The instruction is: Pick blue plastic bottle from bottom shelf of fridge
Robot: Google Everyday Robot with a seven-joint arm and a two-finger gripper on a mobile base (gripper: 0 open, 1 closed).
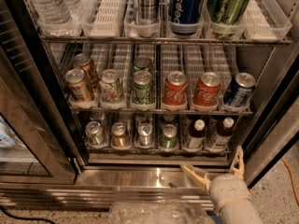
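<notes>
**Approach stage only: nothing grasped yet.**

We find the fingers point(194, 174) spread wide and empty. The gripper point(211, 160) hangs low at the right, outside the fridge point(140, 180), just before its steel sill. The blue plastic bottle point(218, 135) stands upright and untouched in the rightmost lane of the bottom shelf point(140, 149), beside a darker-labelled bottle point(196, 134). We judge that reach, grasp and withdrawal all remain.

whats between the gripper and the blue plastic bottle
Camera view: only the bottom shelf's front rail and the fridge's steel sill; the gripper sits below the blue plastic bottle.
</notes>
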